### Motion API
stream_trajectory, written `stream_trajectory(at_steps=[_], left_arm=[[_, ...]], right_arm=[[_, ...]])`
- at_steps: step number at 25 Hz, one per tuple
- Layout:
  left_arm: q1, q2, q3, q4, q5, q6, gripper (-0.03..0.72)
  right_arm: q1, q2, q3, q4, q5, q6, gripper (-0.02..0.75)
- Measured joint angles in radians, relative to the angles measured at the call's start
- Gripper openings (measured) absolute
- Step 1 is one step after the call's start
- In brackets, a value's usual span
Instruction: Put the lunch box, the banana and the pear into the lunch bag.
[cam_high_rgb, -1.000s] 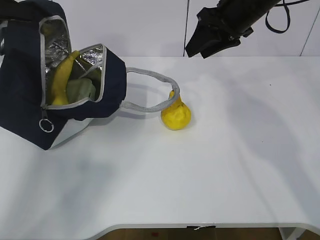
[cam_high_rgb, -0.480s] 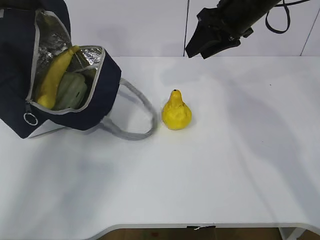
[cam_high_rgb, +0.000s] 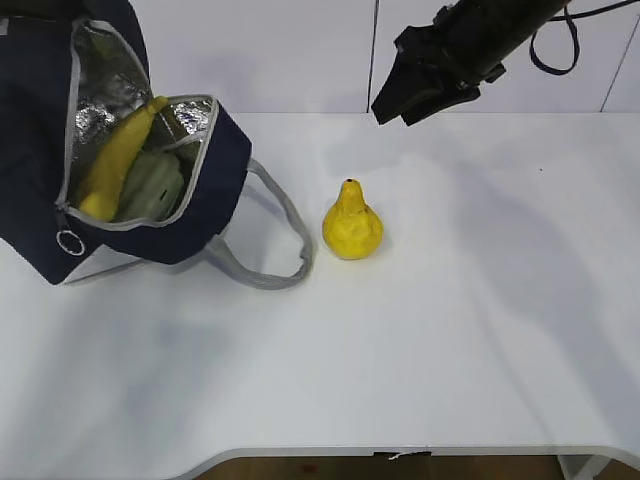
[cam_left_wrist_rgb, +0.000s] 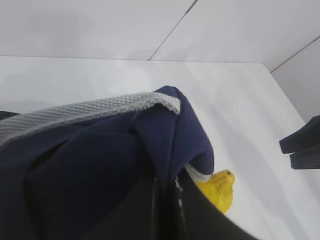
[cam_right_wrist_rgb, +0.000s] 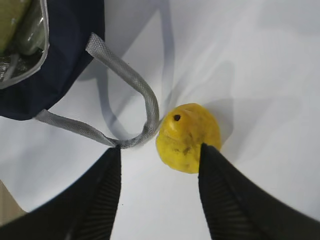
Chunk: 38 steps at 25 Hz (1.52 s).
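bag (cam_high_rgb: 205, 190) tilted at left, mouth open, foil lining showing. banana (cam_high_rgb: 115, 158) and green-lidded box (cam_high_rgb: 150, 185) inside, side by side. grey handle (cam_high_rgb: 285, 235) loops onto table (cam_high_rgb: 450, 330). pear (cam_high_rgb: 351, 224) upright just right of handle, apart from it. right gripper (cam_high_rgb: 405, 95) high above, right of pear.

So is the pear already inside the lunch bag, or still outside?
Outside. The pear stands upright on the table, beside the lunch bag handle; only the banana and lunch box are inside.

lunch bag (cam_high_rgb: 200, 200): 1 | banana (cam_high_rgb: 115, 160): 1 | lunch box (cam_high_rgb: 148, 187): 1 | pear (cam_high_rgb: 351, 226): 1 | bag handle loops (cam_high_rgb: 285, 240) seen: 1 | desk (cam_high_rgb: 450, 330): 1
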<state>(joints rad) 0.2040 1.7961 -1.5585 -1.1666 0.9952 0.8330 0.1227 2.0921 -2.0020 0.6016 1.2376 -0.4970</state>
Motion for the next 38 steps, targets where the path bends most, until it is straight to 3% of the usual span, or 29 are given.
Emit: stream_trajectory(at_steps=[11,27,38], left_arm=[[-0.003,0.000,-0.004,0.097,0.006,0.000,-0.008],[-0.003,0.000,-0.004,0.110,0.010,-0.002,-0.008],[-0.003,0.000,-0.004,0.114,0.010,-0.004,-0.008]], right_arm=[[-0.001,0.000,0.000,0.176,-0.002,-0.174,0.403],[-0.001,0.000,0.005,0.307,-0.148,-0.277,0.375],[-0.001,0.000,0.120,0.439,-0.216,-0.421,0.375]])
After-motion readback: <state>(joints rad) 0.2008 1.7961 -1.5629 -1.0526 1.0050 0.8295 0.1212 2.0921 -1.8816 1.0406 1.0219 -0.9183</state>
